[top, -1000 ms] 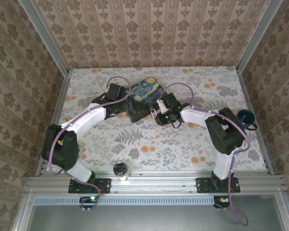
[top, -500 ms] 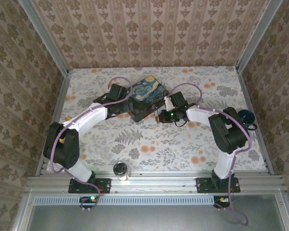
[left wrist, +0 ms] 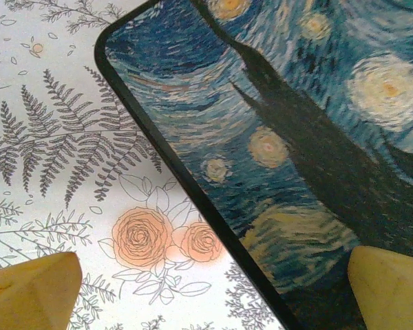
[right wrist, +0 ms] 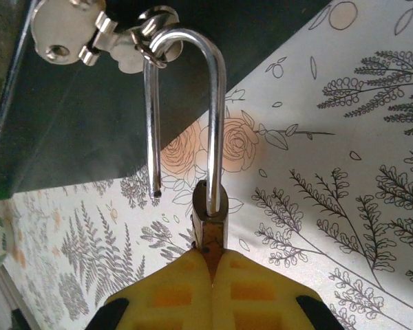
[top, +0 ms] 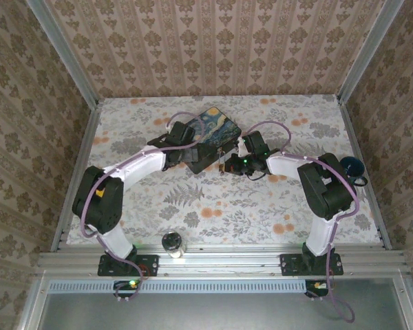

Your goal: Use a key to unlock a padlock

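Two robot arms reach from the near edge of a table covered in a pale floral cloth, meeting at a dark-blue tin box with a swirling starry-night lid that lies toward the far middle.

Seen from above, the left arm curves in from the left and its left claw sits at the box's near-left corner. The left wrist camera looks at a slant across the lid's edge: the claw's two yellow fingertips stand at the bottom corners of the view, spread as wide as they go, with nothing between them. One fingertip is over the floral cloth and the other over the painted lid, and the box's dark rounded edge runs diagonally between them.

The right arm bends in from the right, and its right claw is at the box's near edge. In the right wrist view the right claw is closed tight, its yellow fingers pinching the small brass-coloured body of the padlock. The padlock's thin silvery shackle rises from the body and loops through a ring on the box's silvery clasp, on the dark side wall. One leg of the shackle enters the body; the other ends free in the air just beside it.

A dark teal cup stands near the table's right edge, well apart from the box. A small jar stands at the near edge between the arm bases.
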### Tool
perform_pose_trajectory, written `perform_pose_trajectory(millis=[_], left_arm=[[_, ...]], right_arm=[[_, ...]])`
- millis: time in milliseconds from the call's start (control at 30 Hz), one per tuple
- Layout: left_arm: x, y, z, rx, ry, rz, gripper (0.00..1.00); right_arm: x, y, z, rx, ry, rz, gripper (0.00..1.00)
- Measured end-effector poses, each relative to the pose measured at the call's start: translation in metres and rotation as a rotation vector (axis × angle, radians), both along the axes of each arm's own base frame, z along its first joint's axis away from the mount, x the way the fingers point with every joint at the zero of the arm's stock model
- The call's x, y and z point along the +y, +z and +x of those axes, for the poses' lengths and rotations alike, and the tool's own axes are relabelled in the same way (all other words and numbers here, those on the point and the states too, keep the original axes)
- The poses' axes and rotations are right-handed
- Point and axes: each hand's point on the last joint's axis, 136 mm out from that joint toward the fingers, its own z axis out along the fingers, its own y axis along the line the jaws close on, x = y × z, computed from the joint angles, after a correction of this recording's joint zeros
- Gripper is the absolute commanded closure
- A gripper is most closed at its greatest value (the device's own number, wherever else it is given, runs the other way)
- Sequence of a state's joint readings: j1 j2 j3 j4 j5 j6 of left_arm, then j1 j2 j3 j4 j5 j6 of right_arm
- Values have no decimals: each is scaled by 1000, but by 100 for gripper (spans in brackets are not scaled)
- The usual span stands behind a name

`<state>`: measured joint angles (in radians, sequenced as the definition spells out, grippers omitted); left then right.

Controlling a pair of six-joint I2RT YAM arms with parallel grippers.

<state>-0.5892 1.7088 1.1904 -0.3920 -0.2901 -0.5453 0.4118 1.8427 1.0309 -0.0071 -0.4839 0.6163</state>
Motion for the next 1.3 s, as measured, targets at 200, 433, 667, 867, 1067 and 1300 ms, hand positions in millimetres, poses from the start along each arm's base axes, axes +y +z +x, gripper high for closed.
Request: perform_pose_trajectory(millis=[200,433,667,867,1067,1300], left_arm=[[-1,1,4,-9,7,8,7],[-3,1,4,-11,5,4,12],[-2,1,3,-10,5,5,13],[-3,0,4,-13,5,3,13],[-3,0,3,-19,5,-2,13],[-3,0,3,-25,8,-9,13]], right_arm=[[1,0,3,14,-52,43,100],[4,2,5,29,-91,97,100],[5,8,11,20,-115,129,100],[2,7,12,24,-132,130,100],[-1,4,13,15,-151,126,100],[-2,2,14,16,-168,135,100]])
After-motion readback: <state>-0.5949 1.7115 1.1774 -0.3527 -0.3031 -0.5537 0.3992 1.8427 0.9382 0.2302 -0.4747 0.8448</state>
